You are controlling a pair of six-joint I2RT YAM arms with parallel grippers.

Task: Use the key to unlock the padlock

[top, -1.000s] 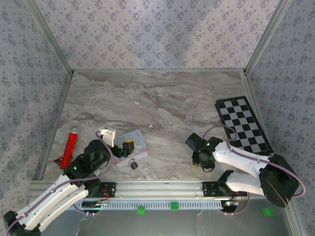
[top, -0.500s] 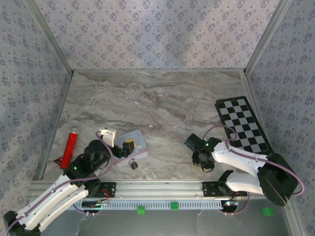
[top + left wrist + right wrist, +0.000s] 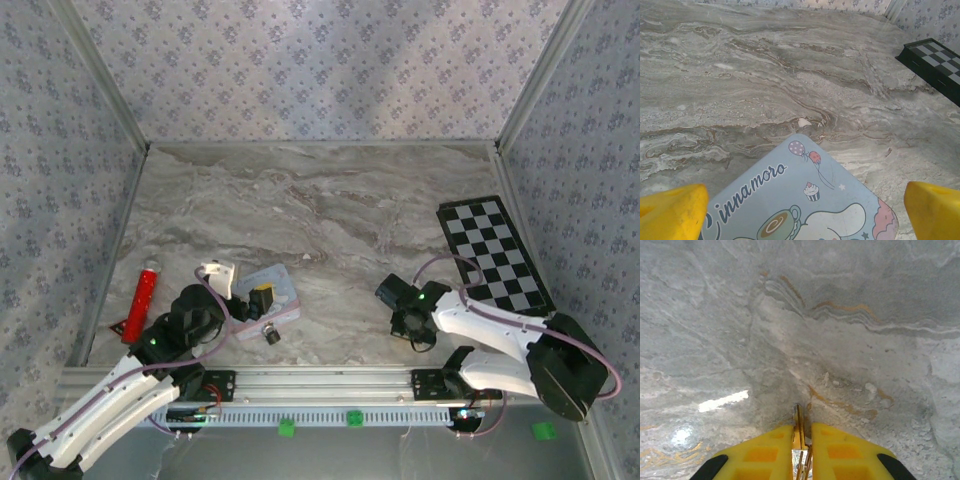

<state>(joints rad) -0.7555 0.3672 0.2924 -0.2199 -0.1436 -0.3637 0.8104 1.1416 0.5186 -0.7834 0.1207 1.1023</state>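
The padlock (image 3: 271, 336), tiny and dark with a thin shackle, lies on the marble just in front of a pale blue cartoon tin (image 3: 284, 289). My left gripper (image 3: 240, 288) hovers over that tin with its yellow fingers wide open; in the left wrist view the left gripper (image 3: 800, 215) has nothing between its fingertips (image 3: 670, 212). My right gripper (image 3: 409, 322) points down at the table at the right. In the right wrist view the right gripper (image 3: 801, 432) is closing on the brass key (image 3: 798, 425), edge-on with its tip poking out.
A red cylinder (image 3: 146, 290) lies by the left wall. A black-and-white checkerboard (image 3: 493, 255) sits at the right, also seen as the checkerboard (image 3: 940, 62) in the left wrist view. Patterned walls enclose three sides; a metal rail (image 3: 330, 380) runs along the front edge.
My right gripper's jaws have narrowed onto the key, and that wrist shifted very slightly. The left arm, tin and padlock have not moved.
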